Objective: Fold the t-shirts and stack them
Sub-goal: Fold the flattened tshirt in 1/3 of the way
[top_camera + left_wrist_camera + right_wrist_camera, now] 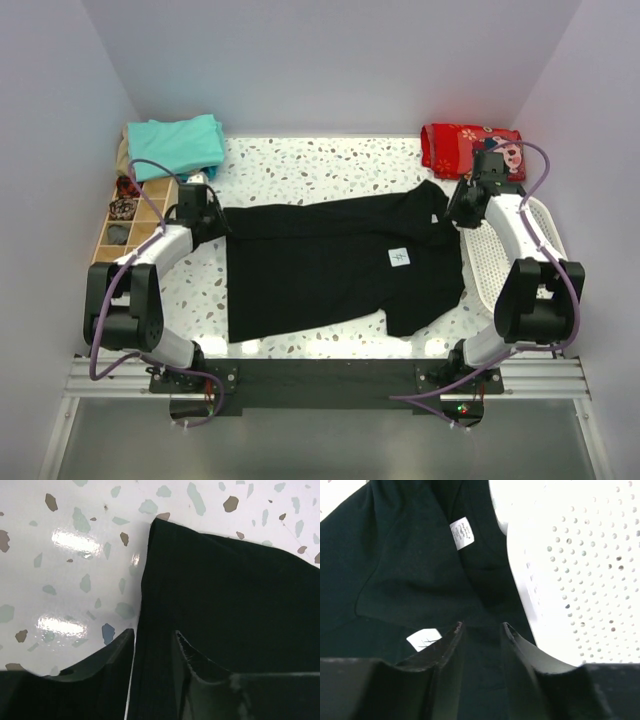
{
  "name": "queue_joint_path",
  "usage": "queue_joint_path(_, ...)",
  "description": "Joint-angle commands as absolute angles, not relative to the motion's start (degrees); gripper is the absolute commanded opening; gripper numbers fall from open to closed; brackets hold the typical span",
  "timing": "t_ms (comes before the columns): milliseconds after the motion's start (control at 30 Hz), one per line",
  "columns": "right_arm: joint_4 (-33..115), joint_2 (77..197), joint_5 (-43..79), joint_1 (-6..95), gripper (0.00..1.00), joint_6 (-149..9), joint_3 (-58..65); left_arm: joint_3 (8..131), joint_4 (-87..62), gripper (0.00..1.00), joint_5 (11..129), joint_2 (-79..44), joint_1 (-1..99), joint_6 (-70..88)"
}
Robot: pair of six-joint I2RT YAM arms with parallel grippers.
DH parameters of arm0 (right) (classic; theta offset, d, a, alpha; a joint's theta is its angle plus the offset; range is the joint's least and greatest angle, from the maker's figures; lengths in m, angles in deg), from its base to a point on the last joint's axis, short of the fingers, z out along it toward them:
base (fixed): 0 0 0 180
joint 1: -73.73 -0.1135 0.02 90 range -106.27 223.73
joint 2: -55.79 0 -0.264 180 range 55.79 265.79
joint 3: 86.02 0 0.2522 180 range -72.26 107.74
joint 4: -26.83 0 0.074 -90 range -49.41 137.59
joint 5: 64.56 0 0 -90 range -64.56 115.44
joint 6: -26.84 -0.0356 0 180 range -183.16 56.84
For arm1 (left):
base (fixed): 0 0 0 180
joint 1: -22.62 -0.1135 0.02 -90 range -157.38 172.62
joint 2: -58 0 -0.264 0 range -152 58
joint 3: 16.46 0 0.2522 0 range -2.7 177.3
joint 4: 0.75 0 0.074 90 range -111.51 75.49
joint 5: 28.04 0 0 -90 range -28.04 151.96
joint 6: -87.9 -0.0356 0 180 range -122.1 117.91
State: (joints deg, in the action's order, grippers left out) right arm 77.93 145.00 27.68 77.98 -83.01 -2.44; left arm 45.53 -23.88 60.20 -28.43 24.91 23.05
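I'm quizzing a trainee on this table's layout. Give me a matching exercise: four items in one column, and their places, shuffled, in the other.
Items
1 black t-shirt
2 teal t-shirts
3 red cloth
4 white basket

Places
A far left corner
B right edge, beside the right arm
C far right corner
D spread across the middle

Pairs: 1-D, 2-A, 3-C, 4-B

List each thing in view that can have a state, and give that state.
black t-shirt, partly folded on the table
teal t-shirts, folded, piled in the far left corner
red cloth, folded in the far right corner
left end effector, slightly open over the shirt's edge
right end effector, slightly open near the collar label
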Motion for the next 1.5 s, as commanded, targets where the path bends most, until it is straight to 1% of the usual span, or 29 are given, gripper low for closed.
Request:
queue_joint_path(0,75.30,144.29,30.98,78.30,0.42,-82.93,-2.04,45.90,-23.56,0.63,59.85,-28.57,24.73,24.18)
queue_joint_path(33,75.39,143.68,30.98,78.30,0.42,-82.84,-1.51,46.17,-23.39,0.69,59.68,-28.39,24.73,24.53)
queue_joint_path(100,75.74,141.50,32.02,78.21,0.43,-82.49,-0.19,46.08,-21.99,0.75,59.68,-27.17,24.90,24.97)
queue_joint_path(167,75.57,140.17,31.34,78.21,0.44,-82.14,0.86,46.34,-20.84,0.76,60.11,-26.29,25.08,25.24)
queue_joint_path(233,73.21,139.89,25.55,78.21,0.47,-82.05,0.95,47.30,-18.74,0.77,61.69,-25.76,25.34,25.33)
queue_joint_path(333,71.44,144.09,19.22,77.17,0.47,-83.10,2.18,49.41,-15.48,0.77,67.47,-27.68,26.13,25.94)
queue_joint_path(400,67.08,145.69,17.45,76.02,0.47,-83.81,1.57,50.99,-11.28,0.72,70.04,-30.66,28.14,26.12)
queue_joint_path(467,63.98,148.59,14.55,74.96,0.47,-84.86,0.95,53.10,-9.25,0.70,71.80,-32.86,30.08,26.82)
queue_joint_path(500,61.36,149.82,13.85,74.70,0.47,-85.56,0.87,53.81,-7.67,0.67,72.59,-35.57,31.83,26.99)
queue_joint_path(567,59.93,153.93,11.13,74.17,0.47,-86.35,1.83,55.92,-5.56,0.64,74.79,-38.57,33.25,27.78)
queue_joint_path(600,58.88,155.18,11.20,74.17,0.46,-86.62,2.27,56.36,-4.68,0.62,75.40,-41.37,34.39,28.22)
queue_joint_path(733,58.34,160.81,11.55,72.33,0.45,-86.45,4.90,56.80,-0.62,0.58,77.78,-46.31,35.45,30.59)
queue_joint_path(800,58.34,163.09,14.34,72.06,0.45,-85.75,5.26,56.63,-0.71,0.57,77.35,-47.98,35.45,30.60)
queue_joint_path(1033,58.95,171.44,18.49,71.89,0.44,-83.55,7.45,57.50,-6.15,0.56,70.42,-51.24,35.10,27.62)
queue_joint_path(1133,60.71,175.48,17.89,71.71,0.43,-83.11,9.73,59.52,-9.93,0.55,67.34,-53.17,33.44,25.94)
queue_joint_path(1367,66.06,182.87,14.54,66.71,0.43,-80.04,16.59,65.15,-12.58,0.56,69.78,-57.65,22.99,23.92)
queue_joint_path(1467,66.52,184.19,14.63,64.60,0.43,-79.50,19.50,68.75,-13.01,0.58,71.98,-59.58,22.62,22.34)
